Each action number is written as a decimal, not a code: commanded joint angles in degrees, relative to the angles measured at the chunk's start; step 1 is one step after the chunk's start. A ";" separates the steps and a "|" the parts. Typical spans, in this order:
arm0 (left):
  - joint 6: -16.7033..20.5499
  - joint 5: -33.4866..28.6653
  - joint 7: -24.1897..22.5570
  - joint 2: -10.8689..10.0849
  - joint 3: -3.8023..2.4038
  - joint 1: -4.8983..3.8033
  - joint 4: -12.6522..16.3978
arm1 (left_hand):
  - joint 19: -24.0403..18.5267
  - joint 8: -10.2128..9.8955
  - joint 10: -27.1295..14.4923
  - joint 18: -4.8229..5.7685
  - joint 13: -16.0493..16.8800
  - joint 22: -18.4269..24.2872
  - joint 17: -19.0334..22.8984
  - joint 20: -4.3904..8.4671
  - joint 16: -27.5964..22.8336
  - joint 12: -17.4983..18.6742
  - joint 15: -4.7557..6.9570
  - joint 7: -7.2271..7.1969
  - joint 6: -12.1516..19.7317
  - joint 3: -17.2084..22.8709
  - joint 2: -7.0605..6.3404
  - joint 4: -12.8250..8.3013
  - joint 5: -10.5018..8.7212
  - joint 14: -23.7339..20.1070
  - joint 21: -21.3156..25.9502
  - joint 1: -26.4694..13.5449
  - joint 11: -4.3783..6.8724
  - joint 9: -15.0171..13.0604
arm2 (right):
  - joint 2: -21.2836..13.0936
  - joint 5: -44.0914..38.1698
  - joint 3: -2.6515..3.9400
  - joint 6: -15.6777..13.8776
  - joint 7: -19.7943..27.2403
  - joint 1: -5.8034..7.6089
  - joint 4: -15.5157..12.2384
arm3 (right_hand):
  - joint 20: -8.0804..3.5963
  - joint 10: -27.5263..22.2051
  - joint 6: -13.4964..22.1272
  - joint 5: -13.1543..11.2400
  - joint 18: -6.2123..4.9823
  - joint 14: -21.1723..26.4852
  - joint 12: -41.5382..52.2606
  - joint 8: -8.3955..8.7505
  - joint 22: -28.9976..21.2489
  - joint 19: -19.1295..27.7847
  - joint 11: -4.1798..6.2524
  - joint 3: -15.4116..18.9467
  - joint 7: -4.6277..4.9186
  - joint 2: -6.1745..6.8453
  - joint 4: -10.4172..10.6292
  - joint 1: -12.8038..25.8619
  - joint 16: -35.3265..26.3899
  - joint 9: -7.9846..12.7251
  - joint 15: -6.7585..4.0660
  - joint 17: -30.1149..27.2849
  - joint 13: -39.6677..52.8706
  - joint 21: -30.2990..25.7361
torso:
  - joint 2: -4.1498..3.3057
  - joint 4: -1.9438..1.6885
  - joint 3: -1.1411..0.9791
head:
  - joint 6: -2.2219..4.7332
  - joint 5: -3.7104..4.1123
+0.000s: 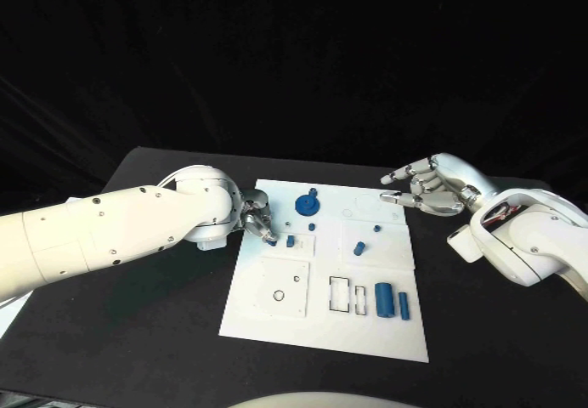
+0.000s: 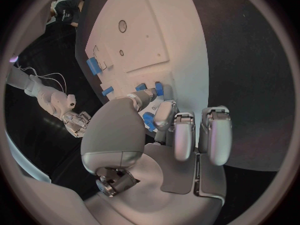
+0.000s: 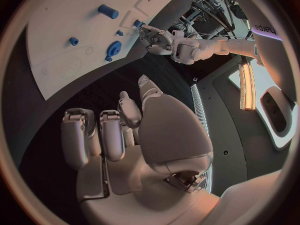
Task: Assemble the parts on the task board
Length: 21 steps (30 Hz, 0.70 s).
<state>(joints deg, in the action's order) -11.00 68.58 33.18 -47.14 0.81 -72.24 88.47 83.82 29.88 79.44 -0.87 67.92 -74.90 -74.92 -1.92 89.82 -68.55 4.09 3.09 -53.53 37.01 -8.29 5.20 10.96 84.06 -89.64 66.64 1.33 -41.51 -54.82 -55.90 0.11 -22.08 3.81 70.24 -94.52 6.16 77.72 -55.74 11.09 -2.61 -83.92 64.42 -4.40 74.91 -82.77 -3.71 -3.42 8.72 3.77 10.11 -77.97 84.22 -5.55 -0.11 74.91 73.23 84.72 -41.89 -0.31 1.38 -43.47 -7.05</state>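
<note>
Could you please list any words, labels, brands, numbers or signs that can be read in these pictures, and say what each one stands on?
None can be read for certain.
A short pale marking on a dark panel in the right wrist view: too blurred to read.
The task board carries outlines and holes, no lettering.

The near left quarter of the white flat task board (image 1: 263, 314) lies open; two blue cylinders (image 1: 392, 300) lying on their sides crowd its near right; the left hand (image 1: 255, 219) blocks the far left edge.
</note>
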 commanded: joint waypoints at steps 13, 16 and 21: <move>-1.87 -1.53 2.30 0.83 0.38 0.22 -0.98 | 6.18 -0.91 1.07 0.87 -0.04 -15.10 -15.08 0.72 0.18 -0.15 0.86 -1.30 -2.60 2.39 -0.54 -3.05 0.19 5.94 -0.36 -4.04 0.71 1.12 | -0.12 -0.51 0.00 0.65 0.17 -0.04 -0.23 | -0.13 -0.03 -0.46 0.18 0.26 -4.03 0.24 0.17 6.09 0.34 0.06 0.16 -0.08 -0.27 -0.03 -0.47 -0.20 -0.09 -0.33 6.21 0.05 -0.21 | -0.02 0.05 -0.06 | -0.15 -0.09; -1.80 -1.64 2.72 1.11 0.39 0.22 -1.18 | 6.18 -1.26 1.10 0.87 -0.05 -15.10 -15.08 0.82 0.18 -0.12 0.98 -1.40 -3.06 1.09 -0.52 -2.55 0.17 5.94 -0.36 -4.63 0.81 1.45 | -0.14 -0.51 0.00 0.63 0.16 -0.04 -0.28 | -0.13 -0.03 -0.46 0.18 0.26 -4.03 0.24 0.17 6.09 0.34 0.06 0.16 -0.08 -0.27 -0.03 -0.47 -0.20 -0.09 -0.33 6.21 0.05 -0.21 | -0.04 0.08 -0.04 | -0.18 -0.05; -2.07 -1.70 3.33 1.43 0.40 0.22 -1.36 | 6.18 -1.11 1.53 0.87 0.96 -15.10 -15.08 0.99 0.18 -1.04 1.22 -1.80 -4.39 -1.03 -0.64 -1.86 0.17 5.94 -0.36 -5.45 1.11 1.56 | -0.20 -0.52 0.00 0.59 0.16 -0.04 -0.34 | -0.15 -0.02 -0.50 0.23 0.25 -4.02 0.20 0.19 6.08 0.35 0.08 0.24 -0.09 -0.35 -0.08 -0.51 -0.25 -0.11 -0.34 6.15 0.00 -0.22 | -0.01 0.08 -0.04 | -0.21 0.05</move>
<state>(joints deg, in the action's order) -11.19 67.68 35.13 -45.96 0.85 -72.43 87.07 84.03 28.65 80.50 -0.87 68.80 -74.90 -74.91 -1.30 89.82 -69.42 4.93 1.72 -57.16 36.18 -9.04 3.32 11.41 84.08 -89.64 61.67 2.38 -39.80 -55.01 -55.90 0.11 -22.05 3.80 70.23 -94.75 6.16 77.72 -55.74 11.09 -2.62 -83.92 64.42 -4.40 74.90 -82.77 -3.71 -3.42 8.72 3.54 10.11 -78.19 84.22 -5.59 -0.11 74.95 73.23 84.72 -41.91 -0.24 1.32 -43.65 -7.08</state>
